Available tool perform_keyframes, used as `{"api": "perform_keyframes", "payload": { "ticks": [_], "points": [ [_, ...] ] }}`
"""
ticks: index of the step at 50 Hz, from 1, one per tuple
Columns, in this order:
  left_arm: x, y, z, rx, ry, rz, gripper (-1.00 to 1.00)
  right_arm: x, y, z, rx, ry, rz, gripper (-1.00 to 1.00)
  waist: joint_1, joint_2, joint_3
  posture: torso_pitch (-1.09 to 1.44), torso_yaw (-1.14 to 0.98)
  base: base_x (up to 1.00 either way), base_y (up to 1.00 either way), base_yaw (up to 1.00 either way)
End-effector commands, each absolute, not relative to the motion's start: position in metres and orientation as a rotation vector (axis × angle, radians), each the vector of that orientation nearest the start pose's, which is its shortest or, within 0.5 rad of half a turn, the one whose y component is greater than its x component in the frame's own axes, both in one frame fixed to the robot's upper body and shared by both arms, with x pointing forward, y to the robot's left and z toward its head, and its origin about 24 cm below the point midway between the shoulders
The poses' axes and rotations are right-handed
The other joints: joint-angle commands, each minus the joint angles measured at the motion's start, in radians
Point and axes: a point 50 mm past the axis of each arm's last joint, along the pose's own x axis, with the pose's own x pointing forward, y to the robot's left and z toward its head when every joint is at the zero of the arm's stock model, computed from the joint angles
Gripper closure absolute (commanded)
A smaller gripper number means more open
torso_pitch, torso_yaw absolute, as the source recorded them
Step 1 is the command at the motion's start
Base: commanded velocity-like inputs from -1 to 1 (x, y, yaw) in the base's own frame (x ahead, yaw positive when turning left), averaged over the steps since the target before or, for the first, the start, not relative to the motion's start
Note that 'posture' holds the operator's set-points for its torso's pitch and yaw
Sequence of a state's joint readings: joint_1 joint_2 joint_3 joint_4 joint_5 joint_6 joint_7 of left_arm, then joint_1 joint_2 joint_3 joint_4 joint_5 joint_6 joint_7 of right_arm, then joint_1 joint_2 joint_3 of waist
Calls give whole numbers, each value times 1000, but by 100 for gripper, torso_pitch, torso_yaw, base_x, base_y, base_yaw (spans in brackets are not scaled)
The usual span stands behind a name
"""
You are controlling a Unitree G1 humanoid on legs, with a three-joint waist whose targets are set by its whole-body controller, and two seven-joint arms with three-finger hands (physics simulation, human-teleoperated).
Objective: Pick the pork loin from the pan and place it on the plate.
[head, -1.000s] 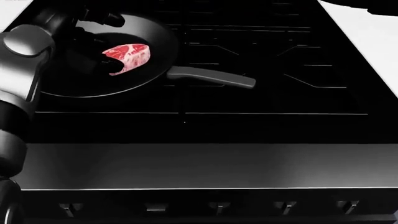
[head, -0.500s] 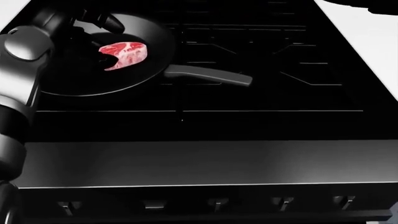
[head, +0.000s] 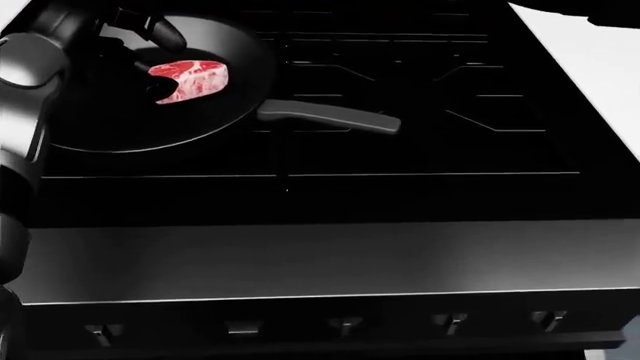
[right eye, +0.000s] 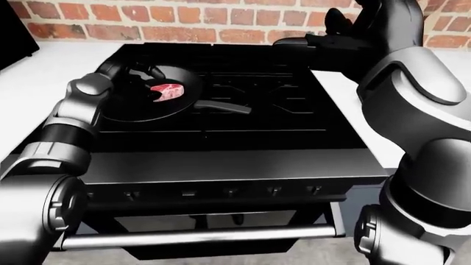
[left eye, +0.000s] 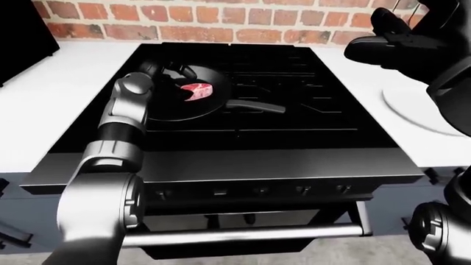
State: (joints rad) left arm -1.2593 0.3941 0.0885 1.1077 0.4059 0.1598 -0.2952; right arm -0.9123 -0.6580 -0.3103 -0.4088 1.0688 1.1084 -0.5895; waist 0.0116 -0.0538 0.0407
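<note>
In the left-eye view, the left hand [left eye: 170, 70] is hanging over the upper left edge of the pan [left eye: 165, 105], and its dark fingers are standing apart, gripping nothing. The pork loin [left eye: 196, 91] is lying inside the pan, just to the right of this hand; whether a finger is touching it I cannot tell. The pan is sitting on the black stove [left eye: 309, 118], with its handle [left eye: 255, 106] pointing away from the hand to the right. The right hand [left eye: 397, 44] is floating at the top right, fingers spread and empty, and the white plate [left eye: 413, 109] is lying on the desk [left eye: 51, 105] just below it.

In the head view, the pork loin [head: 190, 81] is showing red and marbled, right beside the left hand's fingers [head: 160, 30] at the top left.

In the right-eye view, the right hand [right eye: 346, 38] is hovering open above the right edge of the stove, before the brick wall [right eye: 184, 25], well apart from the pan [right eye: 139, 107].
</note>
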Motion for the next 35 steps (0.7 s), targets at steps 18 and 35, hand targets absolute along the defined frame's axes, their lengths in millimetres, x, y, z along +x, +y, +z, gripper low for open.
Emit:
{"api": "perform_keyframes", "payload": {
  "ticks": [18, 35],
  "points": [
    [423, 206, 282, 591, -72, 15, 33, 265, -203, 346, 100, -304, -24, -100, 2, -3, -25, 0, 0, 0, 0, 0],
    [421, 207, 302, 576, -183, 83, 35, 265, -204, 345, 101, -306, -25, -100, 3, -5, -24, 0, 0, 0, 0, 0]
  ]
}}
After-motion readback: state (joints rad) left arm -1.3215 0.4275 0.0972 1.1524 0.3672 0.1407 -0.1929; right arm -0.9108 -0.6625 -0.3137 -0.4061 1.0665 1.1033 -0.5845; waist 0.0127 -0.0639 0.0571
